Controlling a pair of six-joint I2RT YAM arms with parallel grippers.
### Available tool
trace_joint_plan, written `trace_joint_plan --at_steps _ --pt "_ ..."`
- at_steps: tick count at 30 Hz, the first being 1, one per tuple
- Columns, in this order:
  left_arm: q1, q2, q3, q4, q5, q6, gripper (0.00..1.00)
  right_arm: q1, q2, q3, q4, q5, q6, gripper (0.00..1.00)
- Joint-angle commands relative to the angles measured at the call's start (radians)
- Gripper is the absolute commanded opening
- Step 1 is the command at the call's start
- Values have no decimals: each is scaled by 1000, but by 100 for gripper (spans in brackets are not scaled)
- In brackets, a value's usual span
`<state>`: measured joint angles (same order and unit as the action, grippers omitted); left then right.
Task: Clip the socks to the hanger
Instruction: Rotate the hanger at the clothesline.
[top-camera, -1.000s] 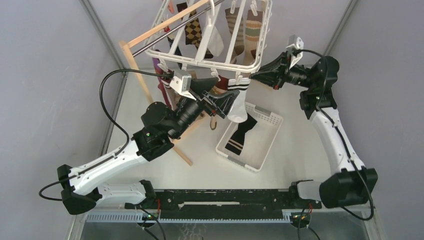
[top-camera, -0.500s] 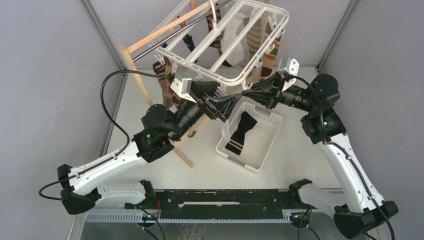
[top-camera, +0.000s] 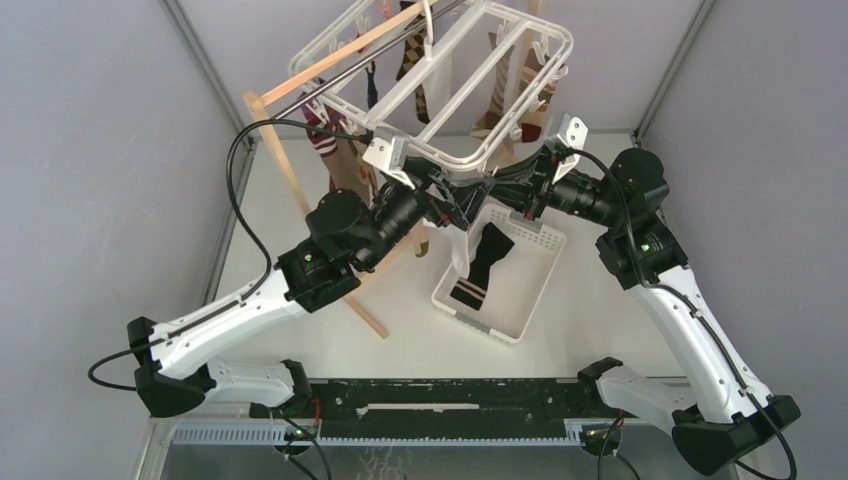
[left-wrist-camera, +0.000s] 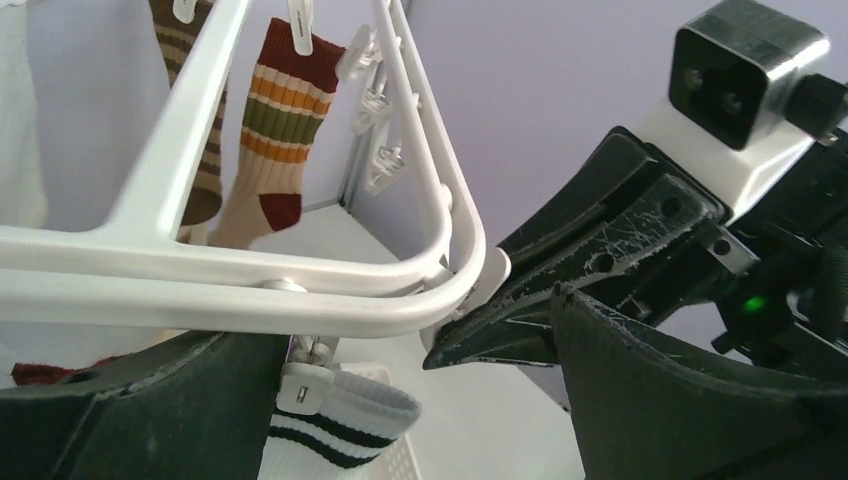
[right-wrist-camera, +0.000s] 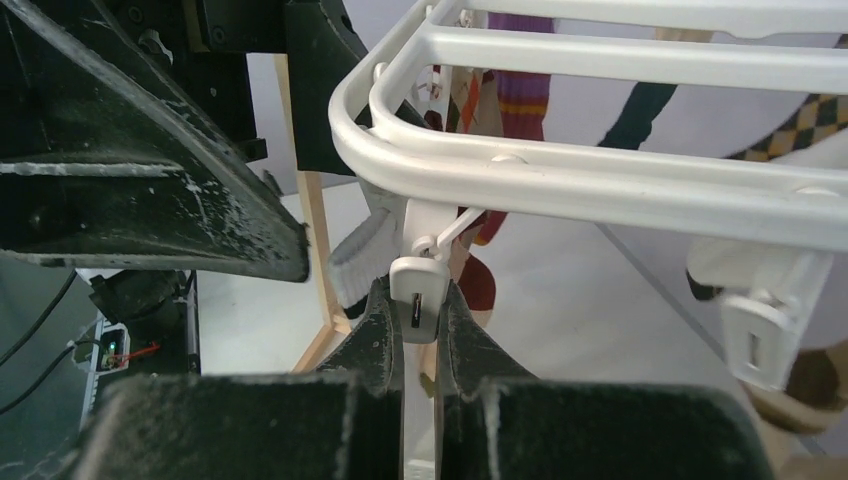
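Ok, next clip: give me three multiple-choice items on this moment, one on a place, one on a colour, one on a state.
1. Where does the loose black-and-white sock lie? A on the wooden stand; B in the white basket; C on bare table.
2. What colours has the sock cuff nearest the left wrist camera? A white with black stripes; B pink; C argyle.
3. What is the right gripper doing? A hanging open over the basket; B holding a sock; C pinching a clip of the hanger.
Key: B, it rests inside the basket's walls; A, black bands on white show; C, its fingers close on the clip.
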<state>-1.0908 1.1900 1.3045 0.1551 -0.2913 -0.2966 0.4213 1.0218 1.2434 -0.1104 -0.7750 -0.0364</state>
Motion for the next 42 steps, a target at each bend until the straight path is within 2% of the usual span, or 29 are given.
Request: trace_joint_plan --at_steps 1,5,10,14,17,25,28,31,33,37,42 --pt "-4 19 161 -122 -72 17 100 11 19 61 -50 -21 23 0" --pt "-4 32 210 -191 -114 12 100 12 24 74 -59 -29 24 0" --pt "-5 99 362 -342 -137 33 100 14 22 74 -68 -26 25 0" --pt "-5 166 481 -471 -82 -12 100 13 21 79 -68 -33 30 0" --pt "-4 169 513 -519 -20 -67 100 13 23 87 -79 -32 30 0" --pt "11 104 481 -568 44 -141 100 10 27 88 -92 -26 29 0" --pt "11 32 394 -575 -41 -134 100 9 28 88 -93 -26 29 0" --pt "12 -21 346 -654 -175 -120 100 5 29 88 -98 -26 26 0" --pt "12 -70 307 -694 -192 -137 100 2 33 88 -101 -28 23 0" --pt "11 -194 212 -702 -134 -202 100 -15 46 88 -101 -38 29 0" --pt "11 -267 186 -674 -17 -238 100 -15 65 88 -85 -44 32 0"
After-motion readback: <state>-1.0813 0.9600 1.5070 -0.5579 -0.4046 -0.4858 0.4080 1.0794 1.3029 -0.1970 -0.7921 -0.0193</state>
